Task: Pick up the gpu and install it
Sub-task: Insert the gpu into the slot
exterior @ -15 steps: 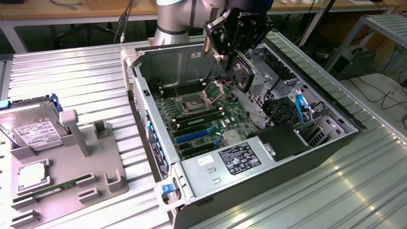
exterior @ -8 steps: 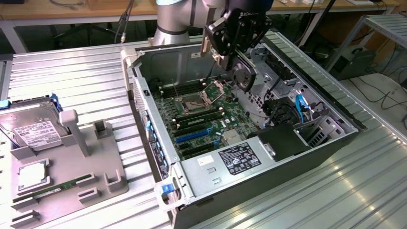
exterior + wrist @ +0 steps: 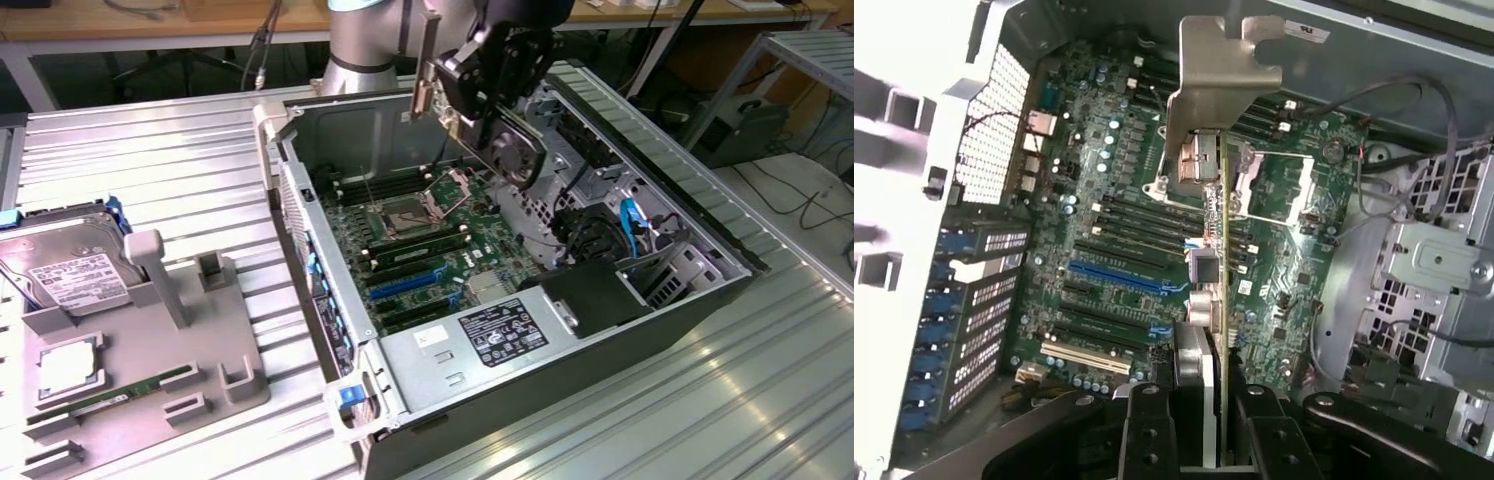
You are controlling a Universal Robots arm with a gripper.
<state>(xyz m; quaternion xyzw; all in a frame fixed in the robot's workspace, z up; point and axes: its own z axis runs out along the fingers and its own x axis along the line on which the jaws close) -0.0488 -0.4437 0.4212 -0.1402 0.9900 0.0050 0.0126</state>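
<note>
Case (image 3: 534,405) lies open at the exterior view's centre, motherboard (image 3: 441,250) bedded inside; a grey tray (image 3: 147,330) at that view's lower left carries a hard drive (image 3: 74,270) and memory stick (image 3: 127,390). Gripper (image 3: 1204,440) clamps the gpu (image 3: 1206,270) above the board, long axis running out from the fingers, silver bracket (image 3: 1219,70) at the far end

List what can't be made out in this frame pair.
1. gpu faces: wrist view, seen edge-on in the gripper.
2. Motherboard strip behind the gpu: wrist view, hidden by the card.
3. Arm: exterior view, cut off by the top edge.
4. Power supply label text: exterior view, too small to read.
</note>
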